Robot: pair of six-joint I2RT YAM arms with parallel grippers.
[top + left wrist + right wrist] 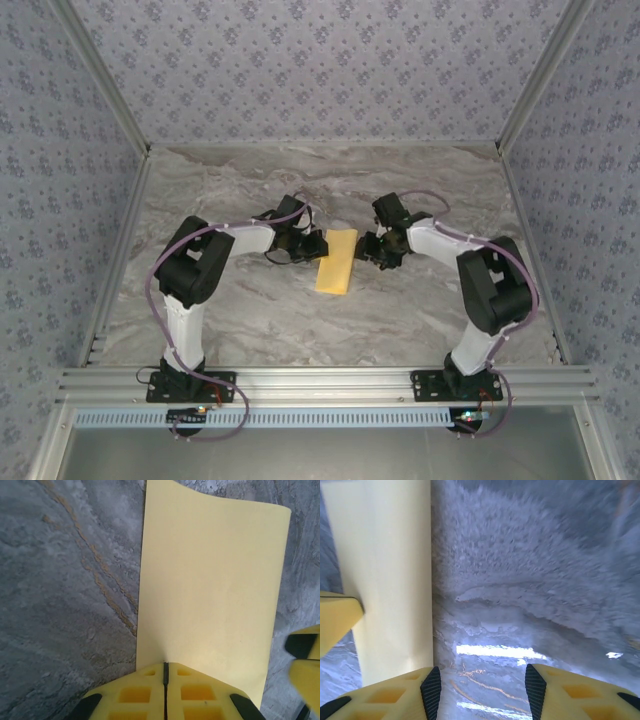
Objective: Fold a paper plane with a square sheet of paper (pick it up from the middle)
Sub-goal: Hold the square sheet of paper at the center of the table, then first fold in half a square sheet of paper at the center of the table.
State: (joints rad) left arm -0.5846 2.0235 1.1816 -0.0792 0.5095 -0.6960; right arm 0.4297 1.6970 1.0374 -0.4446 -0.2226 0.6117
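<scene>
Left pincer [165, 667] clamps the square sheet of paper [210, 580], right pincer [482, 682] gapes.

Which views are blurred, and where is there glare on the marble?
Right wrist view: the far marble table is smeared, and a bright glare strip lies just ahead of the right gripper. Left wrist view: the yellow paper is sharp. Top external view: even light, nothing blurred.

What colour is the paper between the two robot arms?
The sheet of paper is plain yellow, no marks; the left wrist view shows it best.
</scene>
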